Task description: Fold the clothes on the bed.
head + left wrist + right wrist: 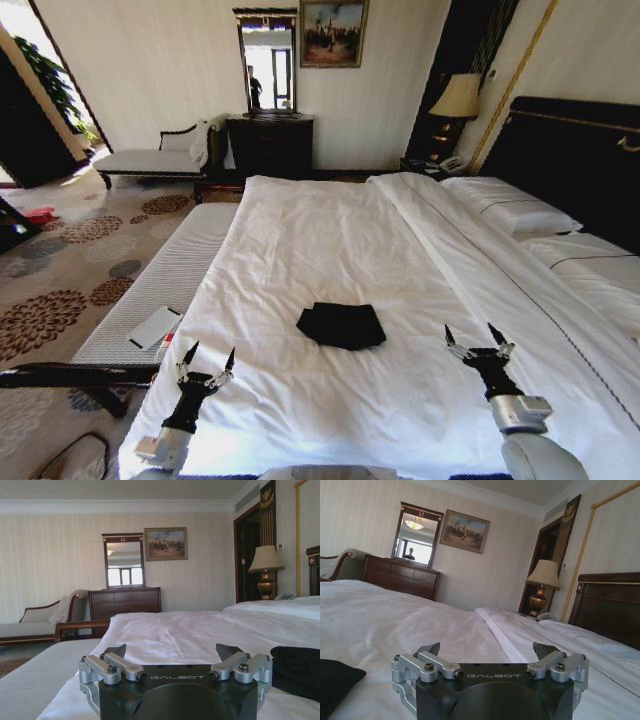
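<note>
Lying folded on bed (pixel 330 250), black T-shirt (pixel 341 325) looking soft, light; pinching at edges advised. Left gripper (pixel 207 360), right gripper (pixel 477 338) hovering alongside, fingers spread, empty.

The bed (pixel 330 250) is wide and made up in white, its duvet spread smooth with faint creases, against a tall dark headboard (pixel 575 160). White pillows (pixel 510 210) lie in a row along the headboard end. Near the foot, about midway across the duvet, a black T-shirt (pixel 341 325) lies folded into a small, flat bundle.
</note>
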Available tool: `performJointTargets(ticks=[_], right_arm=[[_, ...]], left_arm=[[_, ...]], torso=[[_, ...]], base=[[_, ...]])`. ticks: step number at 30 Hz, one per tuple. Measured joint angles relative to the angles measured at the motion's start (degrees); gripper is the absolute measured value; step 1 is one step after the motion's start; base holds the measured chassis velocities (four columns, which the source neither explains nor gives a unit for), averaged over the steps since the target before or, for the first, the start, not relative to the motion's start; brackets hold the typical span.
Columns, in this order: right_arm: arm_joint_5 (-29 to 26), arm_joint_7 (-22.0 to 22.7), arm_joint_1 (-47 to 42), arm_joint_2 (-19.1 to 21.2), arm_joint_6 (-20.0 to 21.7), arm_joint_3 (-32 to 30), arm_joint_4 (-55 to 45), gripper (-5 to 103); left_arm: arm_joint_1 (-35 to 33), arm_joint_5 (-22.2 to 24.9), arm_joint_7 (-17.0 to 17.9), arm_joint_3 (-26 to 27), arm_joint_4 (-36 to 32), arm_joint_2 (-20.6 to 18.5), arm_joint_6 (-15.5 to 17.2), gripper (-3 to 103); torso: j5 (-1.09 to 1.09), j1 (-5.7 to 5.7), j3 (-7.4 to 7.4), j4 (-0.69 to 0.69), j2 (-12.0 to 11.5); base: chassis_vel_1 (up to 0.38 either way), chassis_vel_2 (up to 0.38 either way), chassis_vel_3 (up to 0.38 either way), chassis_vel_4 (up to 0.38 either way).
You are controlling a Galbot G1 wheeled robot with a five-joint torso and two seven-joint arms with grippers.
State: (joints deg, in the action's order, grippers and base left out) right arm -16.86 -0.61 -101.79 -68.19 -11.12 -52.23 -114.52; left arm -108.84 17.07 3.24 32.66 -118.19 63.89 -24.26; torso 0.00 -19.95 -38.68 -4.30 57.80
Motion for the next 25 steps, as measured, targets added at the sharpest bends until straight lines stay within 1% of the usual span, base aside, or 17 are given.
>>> performJointTargets(ticks=[25], right_arm=[[-0.15, 0.19, 0.22, 0.14, 0.24, 0.25, 0.02, 100]], left_arm=[[0.00, 0.00, -0.01, 0.00, -0.01, 0.00, 0.00, 100]], torso=[[0.00, -0.01, 0.00, -0.01, 0.00]], base=[[0.000, 0.000, 0.000, 0.000]])
